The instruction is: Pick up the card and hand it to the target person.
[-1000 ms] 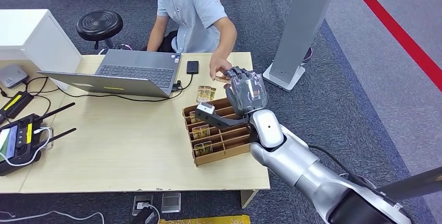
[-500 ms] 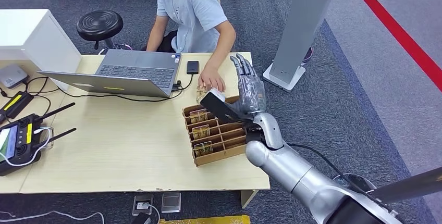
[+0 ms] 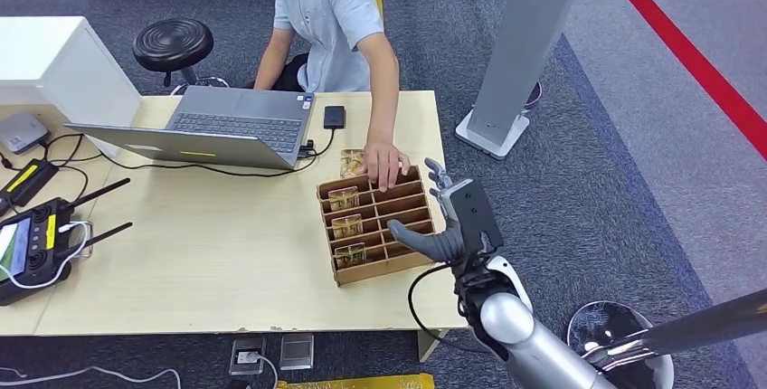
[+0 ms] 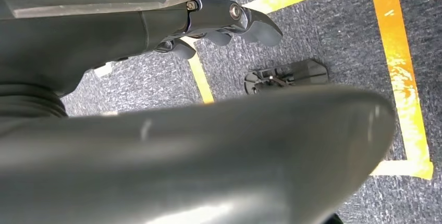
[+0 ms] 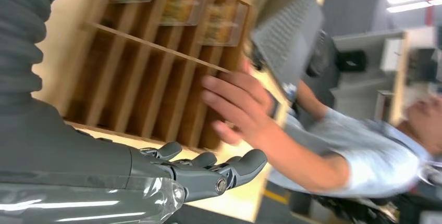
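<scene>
Head view shows the right robot hand (image 3: 452,222) at about four o'clock from the brown cardboard slotted tray (image 3: 409,217), its fingers spread apart and holding nothing, palm turned toward the tray. In the right wrist view the fingertips (image 5: 249,162) lie loose just off the tray's near edge. The left robot hand (image 4: 229,23) hangs over grey carpet with yellow tape lines, fingers curled in and empty. A person in a pale blue shirt (image 3: 330,9) sits at twelve o'clock of the pale wooden worktop (image 3: 217,253), one hand (image 3: 384,165) resting on the tray's far rim. The tray stands on the worktop at about three o'clock from its middle; its left column holds three yellowish packs of cards (image 3: 348,226), one per slot, while the right column's slots look bare. Two more small packs (image 3: 353,161) lie on the worktop just beyond the tray. No card is in either robot hand, and whether the person's hand covers one cannot be told. To do a pick well, the right robot hand should come in over a filled slot, pinch one pack by its upright edges, lift straight out clear of the dividers, and wait until the person's hand is out of the way.
</scene>
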Tool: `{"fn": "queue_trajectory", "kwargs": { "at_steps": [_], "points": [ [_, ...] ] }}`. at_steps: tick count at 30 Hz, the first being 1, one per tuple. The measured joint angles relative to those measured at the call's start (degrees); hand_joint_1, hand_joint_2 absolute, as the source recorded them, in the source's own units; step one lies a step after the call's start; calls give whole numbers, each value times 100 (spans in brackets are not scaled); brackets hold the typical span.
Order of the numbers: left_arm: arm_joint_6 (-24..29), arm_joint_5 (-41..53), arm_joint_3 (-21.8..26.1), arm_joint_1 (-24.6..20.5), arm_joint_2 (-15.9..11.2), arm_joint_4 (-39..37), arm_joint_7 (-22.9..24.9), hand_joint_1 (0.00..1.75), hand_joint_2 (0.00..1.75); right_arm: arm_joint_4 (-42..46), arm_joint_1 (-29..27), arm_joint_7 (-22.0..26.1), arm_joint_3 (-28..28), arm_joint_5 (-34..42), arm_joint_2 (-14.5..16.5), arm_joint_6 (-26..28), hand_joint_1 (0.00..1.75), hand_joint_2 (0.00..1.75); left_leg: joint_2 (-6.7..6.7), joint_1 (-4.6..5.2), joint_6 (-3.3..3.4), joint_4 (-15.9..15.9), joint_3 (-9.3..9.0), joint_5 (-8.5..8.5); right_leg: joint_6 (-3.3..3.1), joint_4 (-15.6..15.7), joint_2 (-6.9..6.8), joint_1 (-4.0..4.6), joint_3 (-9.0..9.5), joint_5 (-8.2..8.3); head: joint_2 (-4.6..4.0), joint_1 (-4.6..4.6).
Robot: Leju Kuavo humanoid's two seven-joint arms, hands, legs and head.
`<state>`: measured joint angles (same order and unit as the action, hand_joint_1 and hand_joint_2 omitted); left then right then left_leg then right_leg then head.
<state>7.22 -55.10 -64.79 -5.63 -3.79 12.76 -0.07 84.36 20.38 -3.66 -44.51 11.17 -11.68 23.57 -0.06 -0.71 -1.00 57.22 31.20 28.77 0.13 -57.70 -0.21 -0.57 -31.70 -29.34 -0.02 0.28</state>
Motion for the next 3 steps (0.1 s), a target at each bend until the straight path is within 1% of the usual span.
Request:
{"fn": "queue_trajectory", "kwargs": {
  "at_steps": [3],
  "points": [
    [-4,-8,1,-1,-11,0,41,0,0,216,-299,-287,58,-55,-162,-229,0,175,0,0,0,0,1,0,0,0,0,0,0,0,0,-1]
  ]
}}
